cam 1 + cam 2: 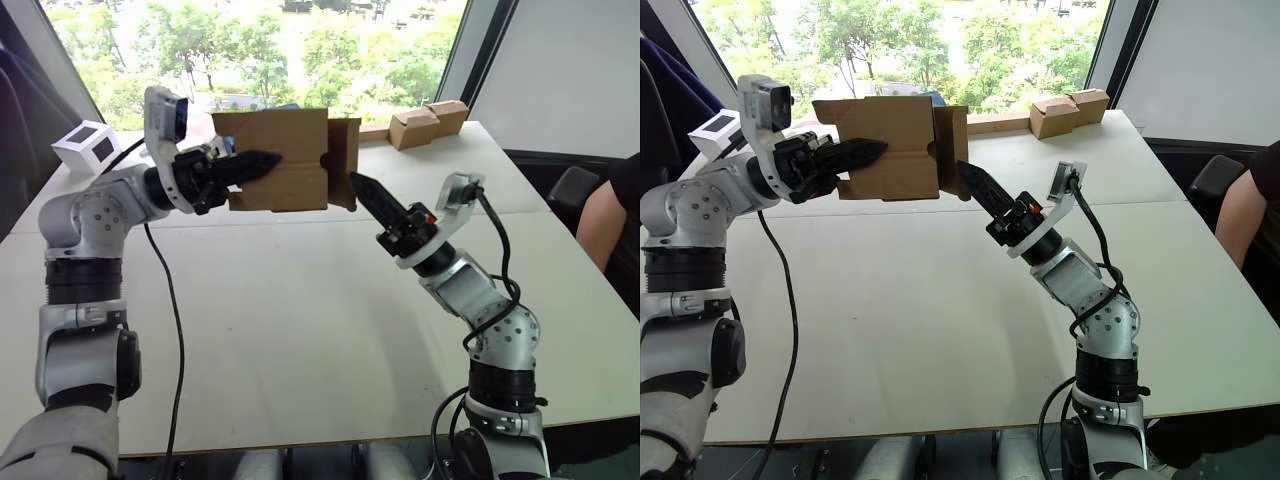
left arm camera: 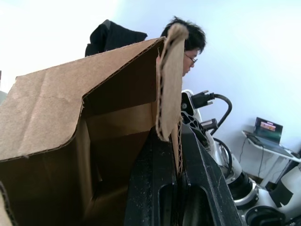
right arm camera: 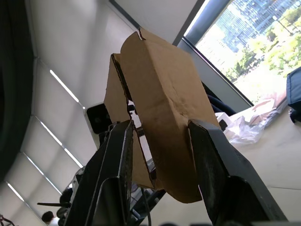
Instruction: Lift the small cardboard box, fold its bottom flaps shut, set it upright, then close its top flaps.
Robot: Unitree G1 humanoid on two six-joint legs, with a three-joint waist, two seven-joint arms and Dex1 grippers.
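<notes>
The small cardboard box (image 1: 285,160) hangs in the air above the far part of the table, lying on its side. My left gripper (image 1: 262,163) is shut on one of its walls; in the left wrist view the black fingers (image 2: 155,188) pinch a cardboard edge (image 2: 169,80) beside the box's open inside. Flaps (image 1: 345,160) at the box's right end stand partly folded. My right gripper (image 1: 362,188) points up at those flaps from below and to the right, its tip at their right edge. In the right wrist view its fingers (image 3: 117,165) stand apart, with the box (image 3: 164,94) just beyond them.
On the white table (image 1: 300,330), a white cube with a black face (image 1: 88,147) sits at the far left and pale tan cardboard blocks (image 1: 428,123) at the far right by the window. A person's arm (image 1: 610,215) shows at the right edge.
</notes>
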